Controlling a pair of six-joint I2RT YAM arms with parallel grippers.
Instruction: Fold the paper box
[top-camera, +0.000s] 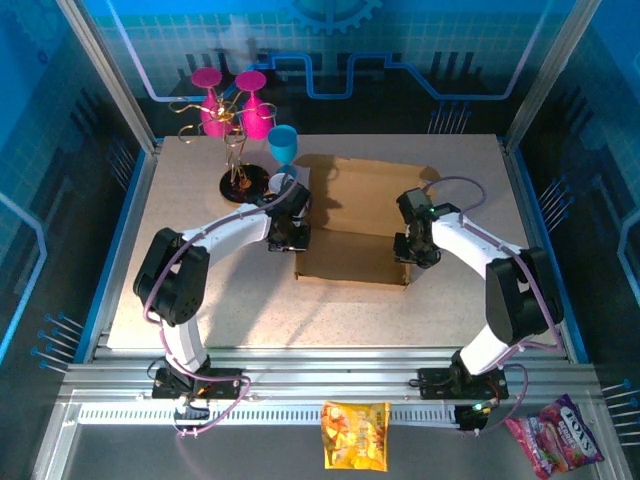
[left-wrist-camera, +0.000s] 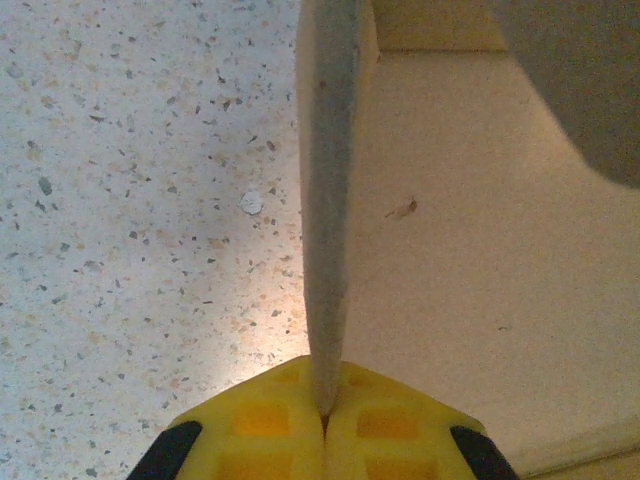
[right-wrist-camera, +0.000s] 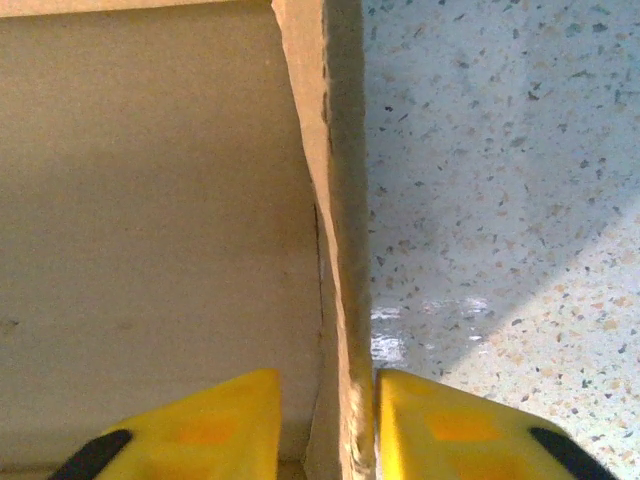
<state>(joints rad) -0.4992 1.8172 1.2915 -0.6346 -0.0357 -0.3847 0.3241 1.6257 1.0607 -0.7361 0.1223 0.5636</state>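
Your left gripper (left-wrist-camera: 325, 408) is clamped on the left wall of the paper box (left-wrist-camera: 470, 250); the right gripper (right-wrist-camera: 328, 378) straddles its right wall lengthwise, jaws apart, seemingly touching outside only.

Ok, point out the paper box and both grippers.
paper box (top-camera: 355, 205): top external view, bare cardboard near its middle.
left gripper (left-wrist-camera: 325, 408): left wrist view, between fingertips pinching a wall.
right gripper (right-wrist-camera: 327, 395): right wrist view, between fingertips straddling a wall.

A robotics lab cell: blue wall panels printed with circuit lines and a gear (top-camera: 400, 50) span the frame's top, silver aluminium extrusion rails (top-camera: 300, 385) cross the bottom, and a pair of white-and-black robot arms (top-camera: 215, 238) reaches over a speckled beige tabletop (top-camera: 200, 200).
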